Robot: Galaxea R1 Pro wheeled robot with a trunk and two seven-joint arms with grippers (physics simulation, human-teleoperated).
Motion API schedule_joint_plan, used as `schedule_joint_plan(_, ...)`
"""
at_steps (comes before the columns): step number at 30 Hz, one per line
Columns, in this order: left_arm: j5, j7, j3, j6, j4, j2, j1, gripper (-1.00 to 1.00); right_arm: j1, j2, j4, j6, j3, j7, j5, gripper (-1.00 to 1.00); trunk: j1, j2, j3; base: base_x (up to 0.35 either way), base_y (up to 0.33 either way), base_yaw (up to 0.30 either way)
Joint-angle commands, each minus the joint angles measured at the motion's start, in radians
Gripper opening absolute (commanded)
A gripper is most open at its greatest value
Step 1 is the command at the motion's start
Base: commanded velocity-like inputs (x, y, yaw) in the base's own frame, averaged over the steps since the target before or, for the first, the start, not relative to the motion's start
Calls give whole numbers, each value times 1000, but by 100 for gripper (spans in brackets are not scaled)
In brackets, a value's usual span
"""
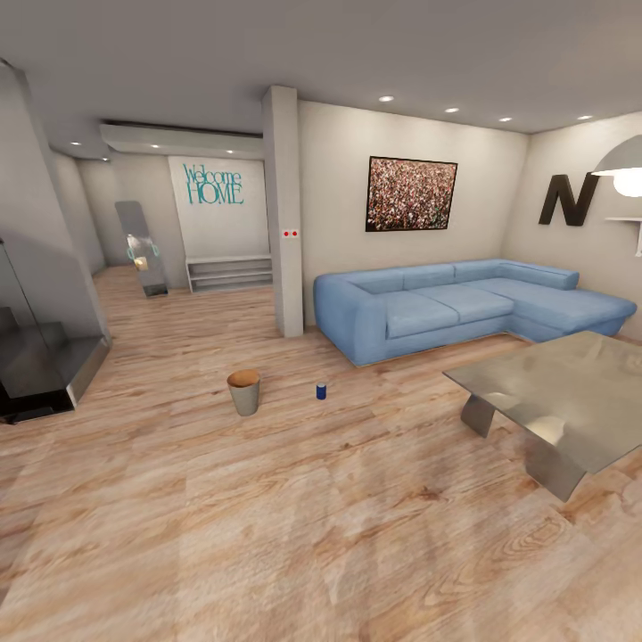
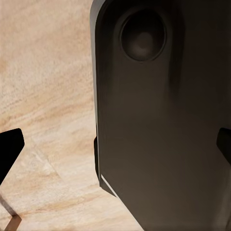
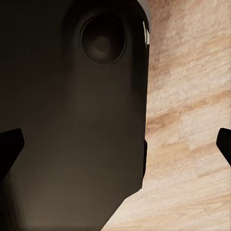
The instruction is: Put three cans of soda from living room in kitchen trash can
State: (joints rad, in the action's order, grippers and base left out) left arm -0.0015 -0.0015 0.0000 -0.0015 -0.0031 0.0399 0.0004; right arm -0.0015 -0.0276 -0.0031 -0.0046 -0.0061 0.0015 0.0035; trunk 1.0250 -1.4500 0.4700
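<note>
We look across a living room with a pale wood plank floor (image 1: 294, 526), its grain running in long streaked boards. A light blue corner sofa (image 1: 464, 303) with soft, rounded cushions sits against the far wall, beneath a framed speckled picture (image 1: 411, 193) and beside a large black letter N (image 1: 567, 200). Near us on the right stands a low grey table (image 1: 571, 392) with a smooth, reflective top and angled slab legs. On the open floor in front of the sofa stands the trash can (image 1: 244, 392), a small round tapered bin, grey outside with a tan rim. Near it, on the sofa's side, stands one can of soda (image 1: 321, 390), dark blue with a silvery top, upright and apart from the bin. In the left wrist view, our left gripper (image 2: 115, 147) points down at the floor beside a dark, smooth part of our own body (image 2: 163, 120); its black fingertips (image 2: 9, 147) sit at opposite edges, spread wide apart with nothing between them. Our right gripper (image 3: 115, 144) is posed likewise, fingertips (image 3: 9, 147) parted wide and holding nothing.
</note>
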Motion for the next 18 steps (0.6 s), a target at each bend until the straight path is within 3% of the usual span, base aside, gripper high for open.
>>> schedule_joint_plan(1,0,0,0,0,0,0,0,100,0,0,0,0,0,0,0,100,0,0,0,0,0,0)
schedule_joint_plan(18,0,0,0,0,0,0,0,100,0,0,0,0,0,0,0,100,0,0,0,0,0,0)
